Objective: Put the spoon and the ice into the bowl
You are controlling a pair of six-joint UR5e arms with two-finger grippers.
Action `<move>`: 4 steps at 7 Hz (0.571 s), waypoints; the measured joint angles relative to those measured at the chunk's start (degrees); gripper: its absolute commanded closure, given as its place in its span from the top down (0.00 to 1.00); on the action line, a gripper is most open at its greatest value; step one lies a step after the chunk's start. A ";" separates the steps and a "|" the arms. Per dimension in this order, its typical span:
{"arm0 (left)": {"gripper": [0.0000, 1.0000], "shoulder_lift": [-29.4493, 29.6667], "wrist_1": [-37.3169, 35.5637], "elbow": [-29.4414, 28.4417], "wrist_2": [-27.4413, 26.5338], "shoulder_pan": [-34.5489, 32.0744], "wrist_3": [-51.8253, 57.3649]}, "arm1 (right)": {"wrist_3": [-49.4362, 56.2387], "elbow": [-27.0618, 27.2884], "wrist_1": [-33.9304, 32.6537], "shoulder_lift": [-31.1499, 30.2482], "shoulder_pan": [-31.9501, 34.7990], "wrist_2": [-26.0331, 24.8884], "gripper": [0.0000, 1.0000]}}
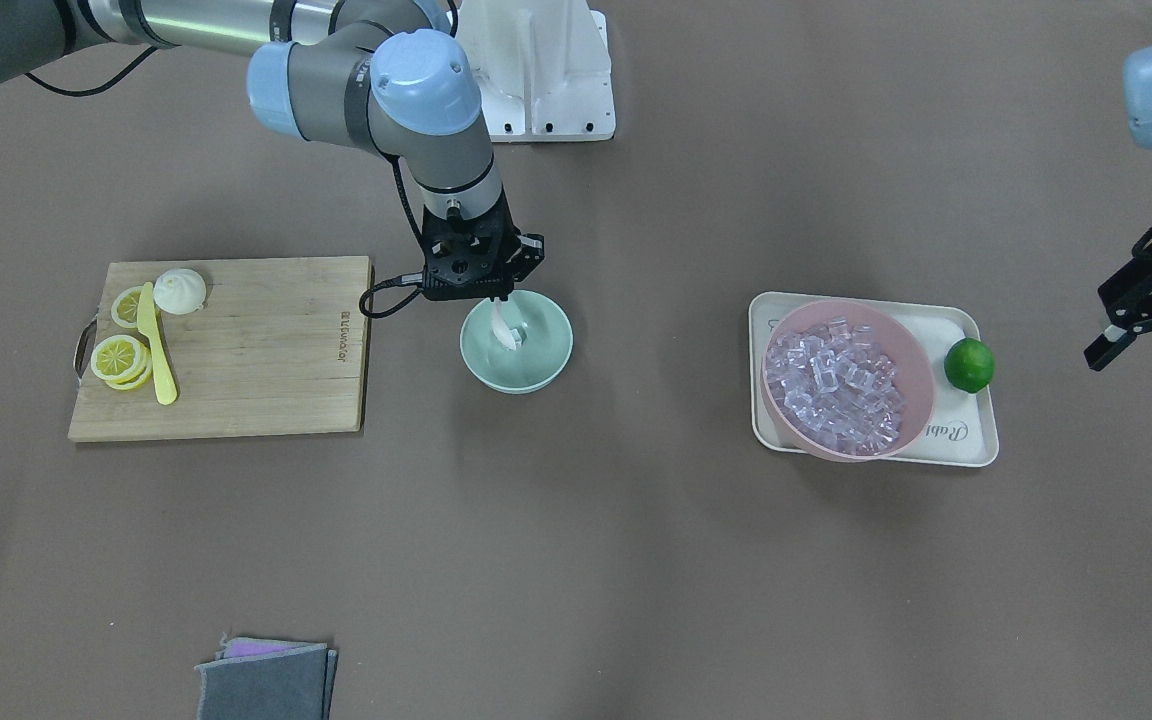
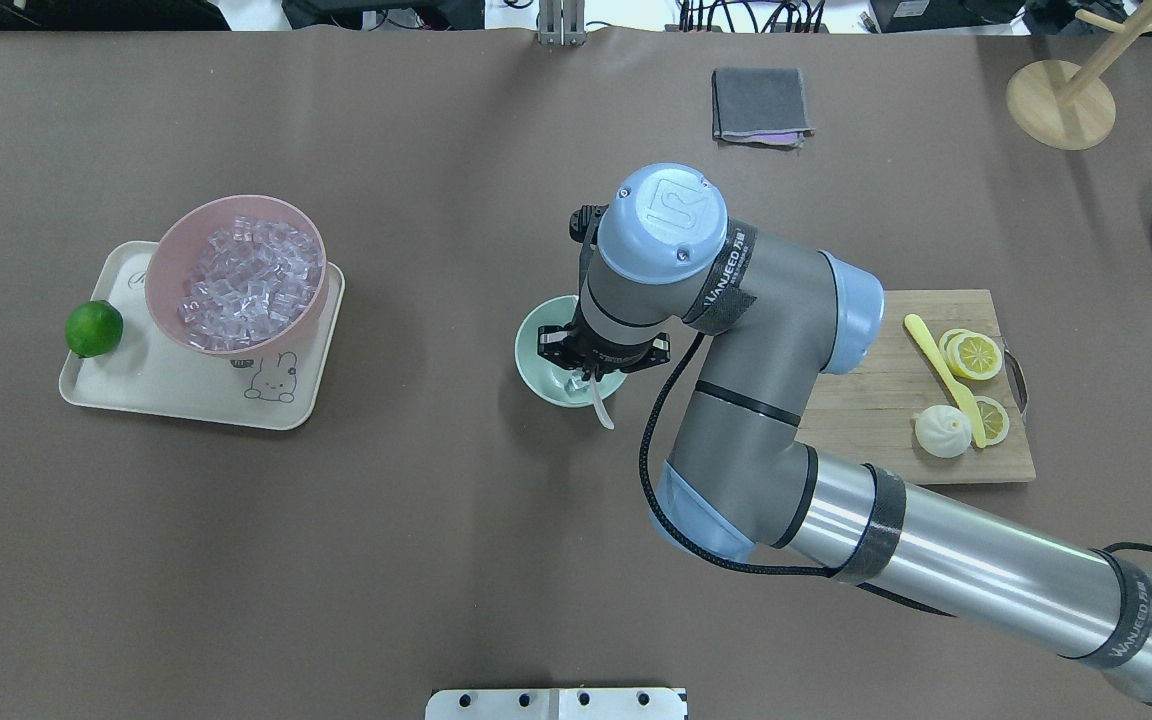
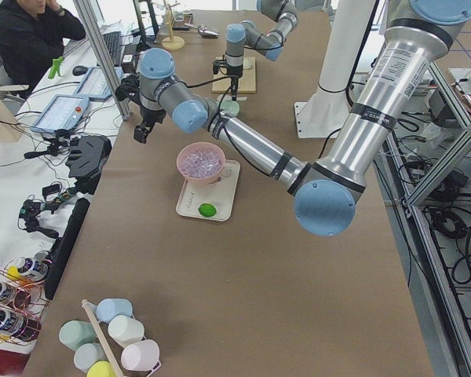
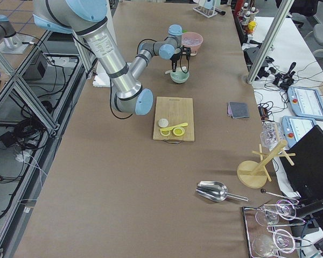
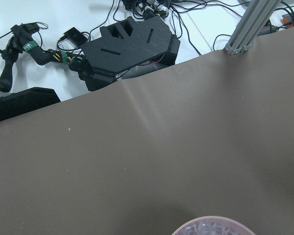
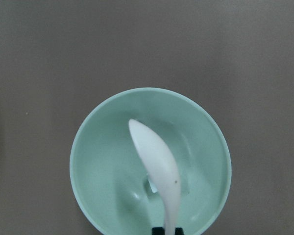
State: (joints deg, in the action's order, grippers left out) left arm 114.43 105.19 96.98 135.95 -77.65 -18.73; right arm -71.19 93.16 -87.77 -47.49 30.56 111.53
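Observation:
My right gripper (image 1: pixel 496 298) is shut on the handle of the white spoon (image 1: pixel 508 330). It holds the spoon tilted, with the scoop down inside the mint-green bowl (image 1: pixel 546 372). In the right wrist view the spoon (image 6: pixel 157 161) lies across the middle of the bowl (image 6: pixel 95 161). I cannot tell whether it touches the bottom. The ice (image 1: pixel 841 385) fills the pink bowl (image 2: pixel 168 262) on the tray, far from the mint bowl (image 2: pixel 536 345). My left gripper (image 1: pixel 1136 325) hovers open and empty beyond the tray's lime side, partly cut off by the view's edge.
The pink bowl stands on a cream tray (image 2: pixel 136 385) with a lime (image 2: pixel 94 328). A wooden board (image 1: pixel 256 370) holds lemon slices (image 1: pixel 119 358), a yellow knife (image 1: pixel 156 345) and a bun (image 1: pixel 181 290). A grey cloth (image 2: pixel 759 105) lies farther off.

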 measured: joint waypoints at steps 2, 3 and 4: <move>0.98 -0.25 -0.03 -0.75 0.36 -0.27 0.41 | 0.01 0.16 -0.25 -0.02 -0.11 0.06 1.00; 0.98 -0.80 0.34 -1.16 0.47 -0.33 0.44 | 0.22 1.09 -0.91 0.01 0.31 0.22 1.00; 0.98 -2.05 1.08 -1.05 0.55 -0.35 0.59 | 1.44 3.24 -3.27 -0.02 1.86 0.96 1.00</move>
State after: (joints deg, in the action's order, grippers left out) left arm 112.38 106.26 95.93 136.49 -78.00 -18.14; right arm -69.75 96.40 -91.04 -47.51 32.41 112.49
